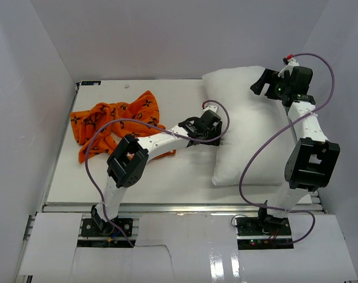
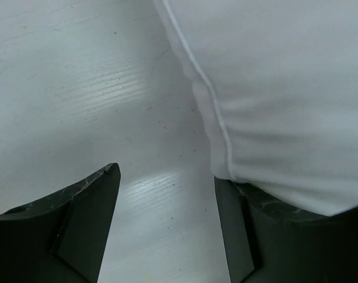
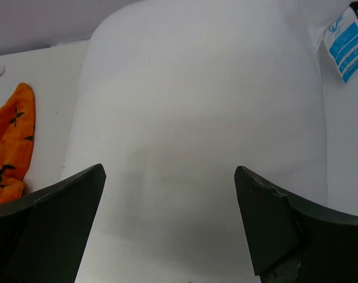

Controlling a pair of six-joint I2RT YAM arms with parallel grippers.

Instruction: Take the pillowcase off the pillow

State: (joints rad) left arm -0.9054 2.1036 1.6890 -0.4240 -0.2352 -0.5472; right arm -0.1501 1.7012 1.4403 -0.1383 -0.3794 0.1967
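Here, pillowcase (image 1: 117, 121): off the pillow, a crumpled heap in the upper left of the overhead frame, well apart from both claws; the left arm (image 1: 155, 141) crosses its lower right edge.
Pillow (image 1: 249, 135): bare, lying on the bench (image 1: 167, 171) right of centre, its long side running up the frame.
Left claw (image 1: 216, 125): released, jaws apart at the pillow's left edge. In its wrist view only bench shows between the fingers, and the pillow's seamed edge drapes over the top of the right-hand finger (image 2: 243, 242).
Right claw (image 1: 262, 82): released and spread wide, grasping nothing, hovering over the pillow's upper end; in its wrist view the pillow fills the gap between the fingers.
Materials: the pillowcase is bright orange plush with black motifs, rumpled. The pillow is plain white and plump, softly creased along a piped seam. The bench is white with faint grain and scuffs. The fingers are dark, matte and chipped at the tips.
Tag (image 3: 345, 44): white and blue, at the pillow's edge in the upper right of the right wrist view; partly cut off, print too small to read.
Hidden: the pillowcase's opening cannot be made out, nor whether the left claw's right-hand finger actually touches the pillow.
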